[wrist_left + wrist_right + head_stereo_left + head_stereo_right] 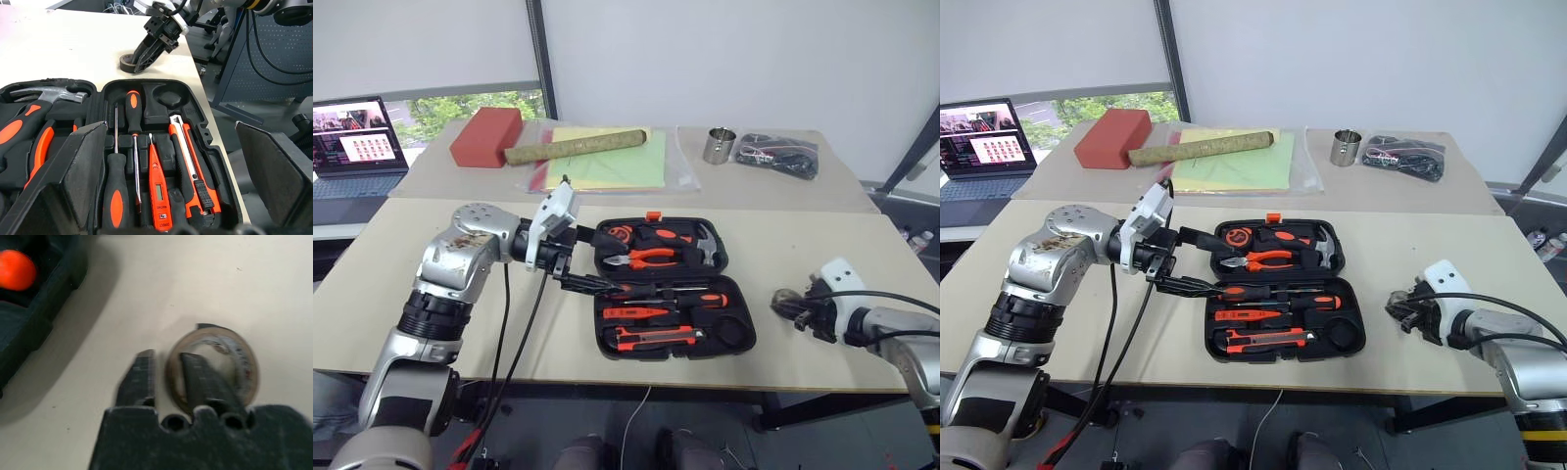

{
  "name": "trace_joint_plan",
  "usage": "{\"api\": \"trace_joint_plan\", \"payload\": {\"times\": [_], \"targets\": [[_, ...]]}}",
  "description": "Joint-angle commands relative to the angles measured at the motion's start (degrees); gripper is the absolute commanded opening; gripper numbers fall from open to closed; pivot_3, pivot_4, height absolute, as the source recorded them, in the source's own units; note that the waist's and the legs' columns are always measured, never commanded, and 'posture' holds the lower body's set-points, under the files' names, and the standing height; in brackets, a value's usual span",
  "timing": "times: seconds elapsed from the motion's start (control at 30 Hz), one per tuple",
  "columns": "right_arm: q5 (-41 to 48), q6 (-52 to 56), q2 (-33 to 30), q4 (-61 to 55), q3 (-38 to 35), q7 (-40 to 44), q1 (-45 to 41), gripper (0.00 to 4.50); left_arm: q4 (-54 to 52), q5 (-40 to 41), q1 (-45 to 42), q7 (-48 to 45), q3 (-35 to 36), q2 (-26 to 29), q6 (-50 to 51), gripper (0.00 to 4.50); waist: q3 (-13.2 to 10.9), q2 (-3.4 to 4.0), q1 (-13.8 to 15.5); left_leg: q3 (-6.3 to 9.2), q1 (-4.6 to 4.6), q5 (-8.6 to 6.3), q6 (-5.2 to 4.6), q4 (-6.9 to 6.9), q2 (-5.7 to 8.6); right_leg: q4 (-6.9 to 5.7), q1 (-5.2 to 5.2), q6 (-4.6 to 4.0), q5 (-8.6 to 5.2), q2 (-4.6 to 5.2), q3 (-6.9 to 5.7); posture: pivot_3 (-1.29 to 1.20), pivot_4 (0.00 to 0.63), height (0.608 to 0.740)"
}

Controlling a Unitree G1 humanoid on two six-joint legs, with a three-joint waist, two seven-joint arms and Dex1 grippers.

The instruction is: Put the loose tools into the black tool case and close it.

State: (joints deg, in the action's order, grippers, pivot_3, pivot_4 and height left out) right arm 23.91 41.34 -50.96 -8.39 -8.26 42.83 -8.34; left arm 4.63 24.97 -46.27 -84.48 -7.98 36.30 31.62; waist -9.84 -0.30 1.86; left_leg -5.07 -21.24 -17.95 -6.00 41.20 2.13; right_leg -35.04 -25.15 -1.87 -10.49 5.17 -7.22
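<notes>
Right wrist view: your right gripper (164, 377) has its fingers closing on the rim of the tape roll (215, 367), one finger inside the ring, one outside, on the worktop (146, 293) beside the black tool case (205, 142). Your left gripper (578, 266) hangs with fingers released at the open case's edge. Just beyond those fingers, both screwdrivers (128, 161), tester (159, 188) and utility knife (188, 161) sit in recesses.
</notes>
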Motion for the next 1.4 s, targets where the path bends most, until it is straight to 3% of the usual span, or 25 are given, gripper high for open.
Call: {"api": "trace_joint_plan", "payload": {"times": [0.03,0.23,0.37,0.6,0.87,1.0,1.1,1.17,1.33,1.4], "targets": [[1.66,1.24,-1.83,-5.43,-2.82,1.28,-1.35,0.01,-2.21,1.26,-0.73,-0.03,0.4,0.37,0.24,4.5,0.0,0.0,-0.19,0.0,0.0,0.01,0.0,0.0,0.0,0.0,0.0,0.0,0.0,0.0,0.0,0.0,0.15,0.737],[9.34,5.66,-2.78,-15.98,-5.45,4.16,-4.12,0.01,-2.74,1.29,-0.48,-0.57,0.11,0.86,0.49,4.5,-0.02,0.02,-0.51,0.0,0.0,-0.02,0.07,0.0,0.0,0.01,-0.01,0.01,0.0,0.0,0.01,0.0,0.15,0.737],[12.01,8.89,-5.27,-21.98,-3.48,6.67,-1.38,0.01,-2.84,0.76,0.13,-1.22,-0.44,1.17,-0.43,4.5,-0.02,0.02,-0.34,0.02,0.02,-0.04,0.11,-0.05,0.0,0.02,0.0,-0.12,0.06,0.0,-0.01,0.0,0.15,0.737],[10.43,7.51,-7.04,-26.62,-1.75,7.68,6.41,0.01,-2.02,0.21,0.01,-1.42,-1.07,0.9,-1.55,4.5,-0.02,0.01,0.22,0.02,0.01,-0.05,0.12,-0.05,0.03,0.04,0.01,-0.06,0.03,0.04,0.02,0.0,0.15,0.737],[6.61,8.25,-3.89,-26.72,4.95,2.61,6.06,0.01,-1.2,0.16,-0.57,-1.8,-1.99,-0.01,-2.41,4.5,-0.02,0.0,0.24,0.01,0.04,-0.16,0.34,-0.02,0.0,0.0,0.01,0.09,-0.06,0.03,0.02,0.0,0.15,0.737],[6.0,8.43,-3.69,-26.86,4.68,1.64,5.97,1.27,-1.31,0.31,-0.52,-2.28,-2.14,-0.01,-2.36,4.5,-0.01,-0.01,0.23,0.0,0.04,-0.16,0.33,-0.02,0.0,0.0,0.0,0.09,-0.06,0.03,0.01,0.0,0.15,0.737],[11.32,10.42,-3.48,-30.18,0.42,3.49,6.61,2.11,-1.44,0.24,-0.31,-2.48,-2.14,0.18,-2.42,4.5,-0.01,-0.01,0.39,0.01,0.04,-0.15,0.32,-0.03,0.01,0.01,0.01,0.07,-0.05,0.02,0.0,0.0,0.15,0.737],[15.58,12.33,-2.82,-30.99,-2.79,3.77,5.78,2.9,-1.39,0.04,-0.13,-2.45,-2.07,0.4,-2.55,4.5,-0.02,-0.01,0.38,0.02,0.02,-0.15,0.31,-0.03,0.01,0.02,0.01,0.05,-0.04,0.02,-0.01,0.0,0.15,0.737],[17.67,13.18,-3.31,-24.19,-7.75,2.92,1.33,2.99,2.13,-2.43,1.5,0.93,-0.37,1.89,-3.78,4.5,-0.02,-0.02,0.3,0.02,0.04,-0.15,0.32,0.0,0.0,0.03,0.03,0.04,-0.03,0.02,0.01,0.0,0.15,0.737],[16.58,12.54,-3.36,-20.74,-7.99,2.31,-0.26,2.47,4.02,-3.85,3.03,2.44,0.2,2.98,-5.12,4.5,-0.02,-0.02,0.29,0.01,0.06,-0.16,0.34,0.0,0.0,0.02,0.04,0.09,-0.05,0.02,0.02,0.0,0.15,0.737]]}}
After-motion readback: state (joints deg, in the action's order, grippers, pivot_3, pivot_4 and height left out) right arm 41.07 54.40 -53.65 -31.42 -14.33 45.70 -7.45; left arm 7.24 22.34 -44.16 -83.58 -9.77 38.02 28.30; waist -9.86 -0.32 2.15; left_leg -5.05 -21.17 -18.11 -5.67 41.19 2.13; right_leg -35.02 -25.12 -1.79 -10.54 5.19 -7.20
